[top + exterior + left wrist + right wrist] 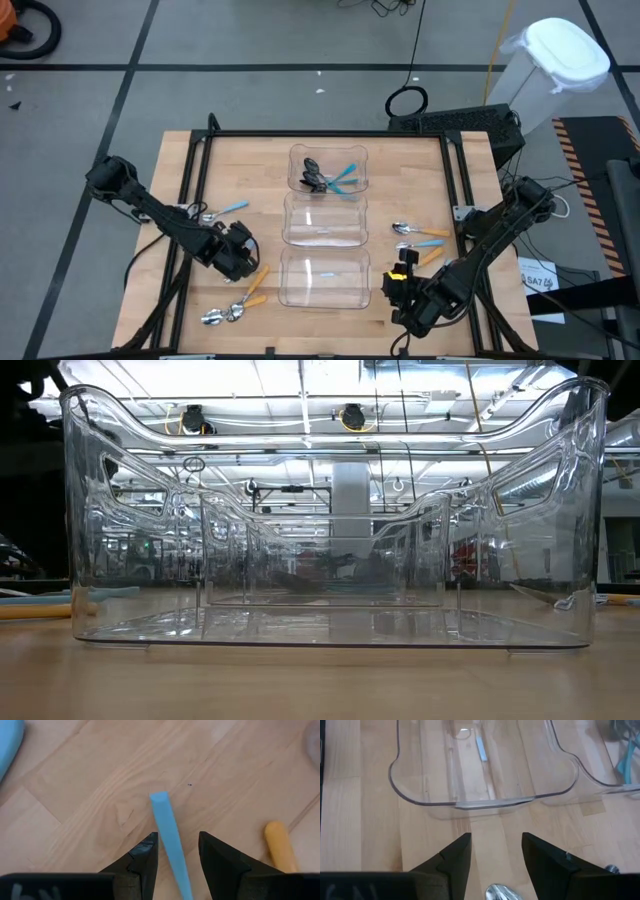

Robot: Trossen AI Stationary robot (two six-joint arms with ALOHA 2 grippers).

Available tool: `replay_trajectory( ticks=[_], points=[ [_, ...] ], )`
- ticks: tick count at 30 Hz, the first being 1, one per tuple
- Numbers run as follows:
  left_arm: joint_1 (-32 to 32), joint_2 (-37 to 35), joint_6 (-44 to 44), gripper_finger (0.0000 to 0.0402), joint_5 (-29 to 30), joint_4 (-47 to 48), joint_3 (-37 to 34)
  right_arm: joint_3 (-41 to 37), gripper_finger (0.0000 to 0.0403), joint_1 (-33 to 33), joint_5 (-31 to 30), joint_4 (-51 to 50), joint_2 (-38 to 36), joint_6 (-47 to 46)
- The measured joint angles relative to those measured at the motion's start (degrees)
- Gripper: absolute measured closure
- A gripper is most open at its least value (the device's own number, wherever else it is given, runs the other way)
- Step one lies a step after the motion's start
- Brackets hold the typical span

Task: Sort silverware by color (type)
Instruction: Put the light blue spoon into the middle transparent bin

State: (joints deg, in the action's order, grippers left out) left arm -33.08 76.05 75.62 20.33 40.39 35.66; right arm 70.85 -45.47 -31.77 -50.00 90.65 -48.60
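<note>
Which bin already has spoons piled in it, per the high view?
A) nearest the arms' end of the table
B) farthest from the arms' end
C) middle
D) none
B: in the high view the farthest bin holds dark spoons with light-blue handles, while the middle bin shows no such pile and the nearest bin shows only a faint blue mark.

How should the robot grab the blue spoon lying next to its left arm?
Probably by the handle of the blue spoon, about midway along, coming straight down from above with the fingers across its narrow width. It lies flat on the table, so nothing can slip underneath. The handle is straight and thin, while the shiny bowl is rounded and would likely slide out.
</note>
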Motion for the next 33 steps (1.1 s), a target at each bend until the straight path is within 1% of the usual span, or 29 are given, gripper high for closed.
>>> replay_trajectory(
  ticks=[7,16,22,25,30,33],
  points=[
    [0.0,5.7,-0.7,0.0261,-5.7,-0.3,0.0,0.0,0.0232,0.0,0.0,0.0,0.0,0.0],
    [0.0,6.7,-1.6,0.0261,-5.8,-0.5,0.2,0.0,0.0232,0.0,0.2,0.0,0.0,0.0],
    [0.0,6.7,-4.2,0.0265,-6.0,-1.1,0.1,0.0,0.0232,0.0,0.3,0.0,0.0,-0.1],
    [0.0,6.7,-4.4,0.0286,-6.0,-1.5,0.1,0.0,0.0232,0.0,0.3,0.0,0.0,0.0],
    [0.0,6.7,-6.2,0.0336,-6.4,-1.9,0.1,0.0,0.0232,0.0,0.2,0.0,0.0,0.8],
    [0.0,6.7,-7.6,0.0359,-6.4,-1.9,0.1,0.0,0.0232,0.0,0.2,0.0,0.0,1.1]
  ],
)
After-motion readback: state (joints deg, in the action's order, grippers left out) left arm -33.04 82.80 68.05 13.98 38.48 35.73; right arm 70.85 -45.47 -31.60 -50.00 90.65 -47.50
